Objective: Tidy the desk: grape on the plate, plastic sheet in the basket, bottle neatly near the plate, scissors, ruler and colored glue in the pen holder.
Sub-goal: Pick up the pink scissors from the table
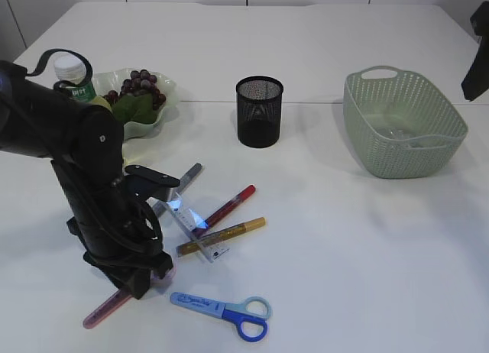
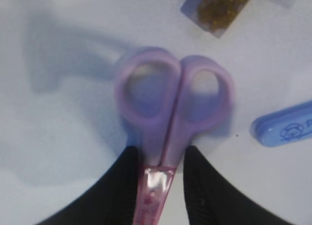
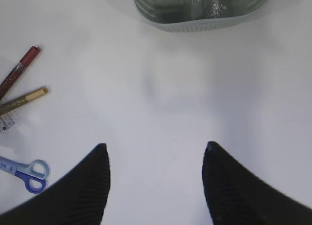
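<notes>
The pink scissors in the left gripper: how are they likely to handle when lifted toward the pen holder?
The pink scissors look rigid, so probably no flopping. The left gripper pinches near the pivot with the handle loops ahead of its fingers, so they may swing or tilt. The plastic looks smooth, possibly slippery.

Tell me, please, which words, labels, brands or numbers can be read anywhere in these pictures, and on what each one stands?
Nothing can be read for certain.
Blue scissors: print on the blade cover, too small to read.
Pink scissors: marking near the pivot, blurred and cut off.
Ruler: scale marks, no legible numbers.
Bottle: green label, unreadable.
Gold glue pen and red glue pen: no legible text.
</notes>
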Available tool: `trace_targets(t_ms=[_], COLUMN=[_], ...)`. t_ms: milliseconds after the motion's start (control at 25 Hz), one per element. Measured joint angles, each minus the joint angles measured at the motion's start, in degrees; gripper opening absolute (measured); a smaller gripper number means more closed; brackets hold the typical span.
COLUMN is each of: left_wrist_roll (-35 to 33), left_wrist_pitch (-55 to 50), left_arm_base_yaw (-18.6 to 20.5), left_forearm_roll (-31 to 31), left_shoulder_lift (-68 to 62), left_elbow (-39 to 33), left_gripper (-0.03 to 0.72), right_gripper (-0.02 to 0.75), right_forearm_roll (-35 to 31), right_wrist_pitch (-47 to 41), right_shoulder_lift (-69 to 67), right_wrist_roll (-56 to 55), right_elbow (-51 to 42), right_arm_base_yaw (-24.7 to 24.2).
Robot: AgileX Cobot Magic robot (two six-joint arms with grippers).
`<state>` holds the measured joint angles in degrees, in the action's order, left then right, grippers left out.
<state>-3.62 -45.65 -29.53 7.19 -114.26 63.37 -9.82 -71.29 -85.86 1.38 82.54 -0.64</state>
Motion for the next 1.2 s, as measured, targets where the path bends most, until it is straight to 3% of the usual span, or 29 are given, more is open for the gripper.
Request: trace_targets(t_ms=[1200], left_wrist_roll=[0.0], left_wrist_pitch=[-0.2], left_arm_base_yaw=[0.0], left_forearm_roll=[0.0], left_shoulder_lift=[0.0], left_elbow=[0.0], left_gripper=[0.179], right_gripper=[0.473], right_forearm_roll=[0.0], right_wrist_pitch=[0.0], right_shoulder_lift=[0.0], right_wrist_roll=[0.0], right_elbow=[0.0], right_arm_base_yaw=[0.0])
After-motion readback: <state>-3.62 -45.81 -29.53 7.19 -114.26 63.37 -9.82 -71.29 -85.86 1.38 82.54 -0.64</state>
